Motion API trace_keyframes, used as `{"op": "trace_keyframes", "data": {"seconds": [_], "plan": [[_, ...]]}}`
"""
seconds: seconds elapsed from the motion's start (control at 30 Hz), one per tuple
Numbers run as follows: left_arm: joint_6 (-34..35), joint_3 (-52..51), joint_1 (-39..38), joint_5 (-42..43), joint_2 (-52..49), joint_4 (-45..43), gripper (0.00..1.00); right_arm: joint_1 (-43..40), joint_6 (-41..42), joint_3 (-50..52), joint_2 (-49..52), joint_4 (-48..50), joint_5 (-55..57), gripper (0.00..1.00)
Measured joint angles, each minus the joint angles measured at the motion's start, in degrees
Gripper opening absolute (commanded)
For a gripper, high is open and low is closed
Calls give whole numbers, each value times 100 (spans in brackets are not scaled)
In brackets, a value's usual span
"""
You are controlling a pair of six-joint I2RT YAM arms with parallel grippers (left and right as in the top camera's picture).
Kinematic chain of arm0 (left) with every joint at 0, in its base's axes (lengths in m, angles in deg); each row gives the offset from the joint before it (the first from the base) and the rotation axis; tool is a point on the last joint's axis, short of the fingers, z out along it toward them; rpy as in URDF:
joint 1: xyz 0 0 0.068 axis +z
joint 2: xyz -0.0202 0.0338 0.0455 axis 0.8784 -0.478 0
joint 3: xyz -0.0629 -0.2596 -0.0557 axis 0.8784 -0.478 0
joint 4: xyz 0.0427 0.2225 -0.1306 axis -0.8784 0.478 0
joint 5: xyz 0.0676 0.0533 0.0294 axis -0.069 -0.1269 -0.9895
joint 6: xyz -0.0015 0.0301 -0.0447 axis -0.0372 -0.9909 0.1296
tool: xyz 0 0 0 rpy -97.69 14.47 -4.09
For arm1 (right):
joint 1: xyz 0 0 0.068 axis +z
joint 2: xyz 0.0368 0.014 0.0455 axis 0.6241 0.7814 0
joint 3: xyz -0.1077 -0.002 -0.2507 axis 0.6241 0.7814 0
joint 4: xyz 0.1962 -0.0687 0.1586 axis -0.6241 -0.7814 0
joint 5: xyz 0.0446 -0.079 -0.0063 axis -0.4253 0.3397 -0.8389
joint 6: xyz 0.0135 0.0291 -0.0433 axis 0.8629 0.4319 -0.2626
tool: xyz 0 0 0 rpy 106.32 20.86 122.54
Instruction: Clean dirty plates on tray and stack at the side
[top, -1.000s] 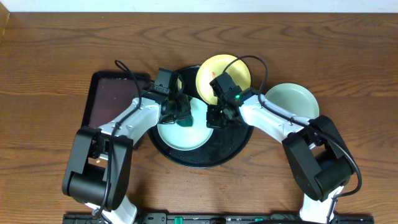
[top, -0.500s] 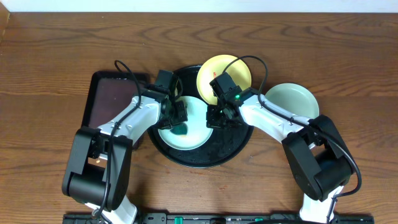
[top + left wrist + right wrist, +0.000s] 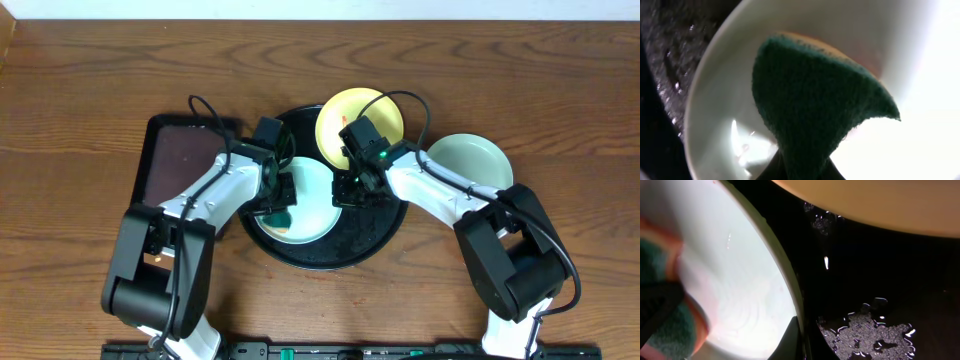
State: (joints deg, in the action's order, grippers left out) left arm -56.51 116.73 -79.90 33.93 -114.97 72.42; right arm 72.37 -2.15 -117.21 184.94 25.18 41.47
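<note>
A pale mint-blue plate lies in the round black tray. My left gripper is shut on a green sponge and presses it onto the plate's left part. My right gripper is shut on the plate's right rim, one finger inside and one outside. A pale yellow plate with a red streak leans on the tray's far rim and shows in the right wrist view. A second mint plate sits on the table to the right.
A small rectangular dark-brown tray lies left of the black tray. The black tray's floor is wet with foam patches. The wooden table surrounds everything.
My left gripper has dragged the sponge across the mint plate toward its front left. My right gripper and the plate have stayed in place.
</note>
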Motion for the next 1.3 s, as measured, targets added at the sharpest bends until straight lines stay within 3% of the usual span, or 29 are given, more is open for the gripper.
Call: {"op": "trace_keyframes", "data": {"seconds": [0.17, 0.37, 0.6, 0.7, 0.97, 1.07, 1.17, 1.3], "plan": [[-542, 11, -234, -142, -59, -551, 7, 0, 0, -2, 2, -7, -2, 1], [-1628, 13, -372, 70, -63, -595, 8, 0, -2, -2, 2, -9, -4, 1], [-2227, 13, -372, 409, -76, -625, 7, 0, -22, -2, 2, -11, -4, 1], [-2072, 13, -315, 382, -83, -634, 7, 0, -24, -2, 2, -11, -4, 1], [-66, 57, 20, -393, -83, -450, 8, 0, -37, -2, 2, -11, -4, 1], [328, 72, 70, -472, -83, -341, 7, 0, -39, -2, 2, -11, -4, 1], [350, 74, 79, -402, -83, -330, 8, 0, -39, -2, 2, -11, -4, 1], [-575, 74, 166, 201, -85, -389, 7, 0, -39, -4, 2, -11, -4, 1]]}}
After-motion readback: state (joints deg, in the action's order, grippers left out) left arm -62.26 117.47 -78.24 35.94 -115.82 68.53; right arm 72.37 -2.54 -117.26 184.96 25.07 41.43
